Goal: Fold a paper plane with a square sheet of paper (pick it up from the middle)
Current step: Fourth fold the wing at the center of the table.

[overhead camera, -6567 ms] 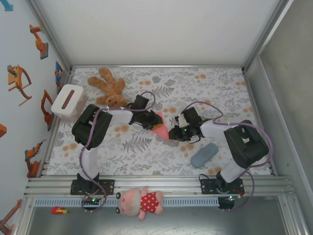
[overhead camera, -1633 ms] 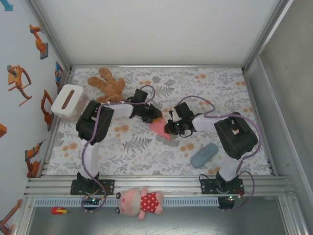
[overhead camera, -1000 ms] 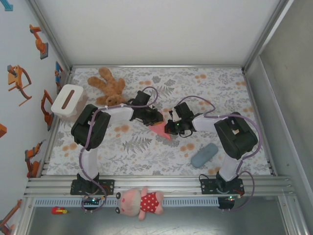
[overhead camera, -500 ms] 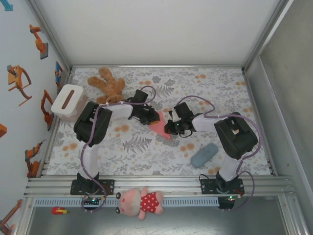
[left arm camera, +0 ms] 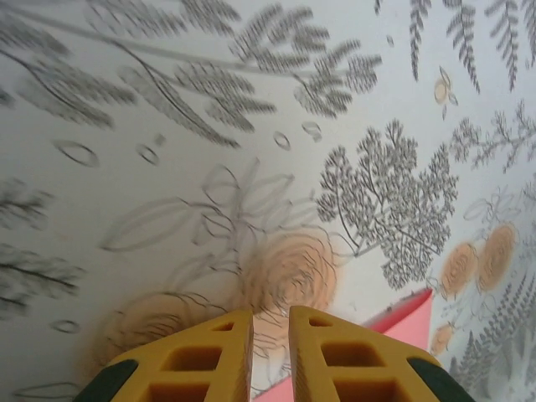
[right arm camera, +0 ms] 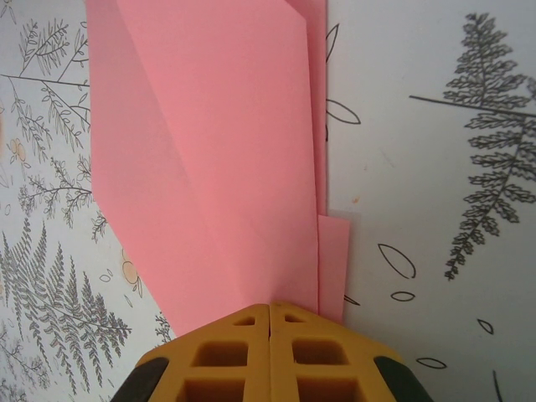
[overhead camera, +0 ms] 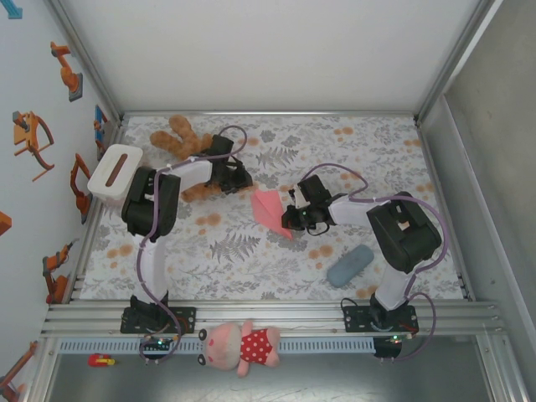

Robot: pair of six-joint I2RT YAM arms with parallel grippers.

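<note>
Left pincer (left arm camera: 270, 320) has swung off the square sheet of paper (overhead camera: 270, 208) to beside the teddy bear (overhead camera: 177, 138), jaws narrowly apart and empty. Right pincer (right arm camera: 270, 311) clamps that folded sheet, which lies right of the bear.

Top camera: high, behind the near edge, looking down on the whole surface (overhead camera: 377, 159). Left wrist camera: close above the surface, over the left pincer (left arm camera: 270, 316). Right wrist camera: close, over the right pincer (right arm camera: 270, 308). Shared by all: the paper (overhead camera: 270, 208).
</note>
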